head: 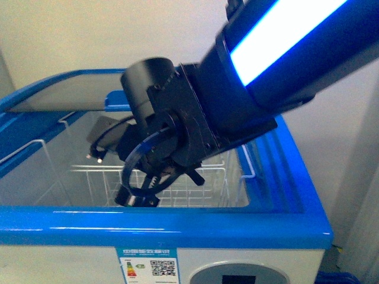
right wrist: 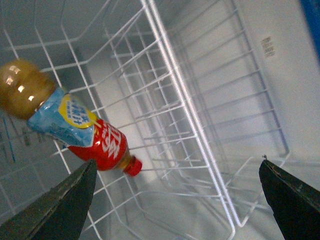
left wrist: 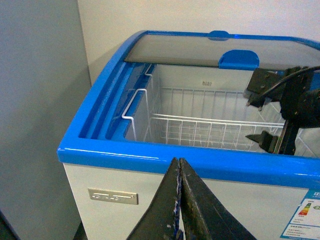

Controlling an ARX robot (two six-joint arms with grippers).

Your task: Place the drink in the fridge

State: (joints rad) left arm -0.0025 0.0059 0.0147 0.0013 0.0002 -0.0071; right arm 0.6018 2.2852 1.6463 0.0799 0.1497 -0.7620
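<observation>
The drink point(right wrist: 85, 132), a bottle of amber liquid with a red and pale blue label and a red cap, lies on its side on the floor of a white wire basket point(right wrist: 200, 145) in the right wrist view. My right gripper point(right wrist: 177, 162) hangs open above that basket, and the bottle is free beside one finger point(right wrist: 60, 205). The fridge point(head: 177, 219) is a white chest with a blue rim. In the front view my right gripper point(head: 109, 176) reaches down inside it and the drink is hidden. My left gripper point(left wrist: 179, 165) is shut and empty outside the fridge's front rim point(left wrist: 210, 162).
The curved glass lid point(head: 65, 92) is slid to the back, leaving the front of the chest uncovered. White wire baskets point(left wrist: 200, 130) line the inside. A grey wall point(left wrist: 40, 125) stands beside the fridge. My right arm point(head: 284, 53) crosses over the right rim.
</observation>
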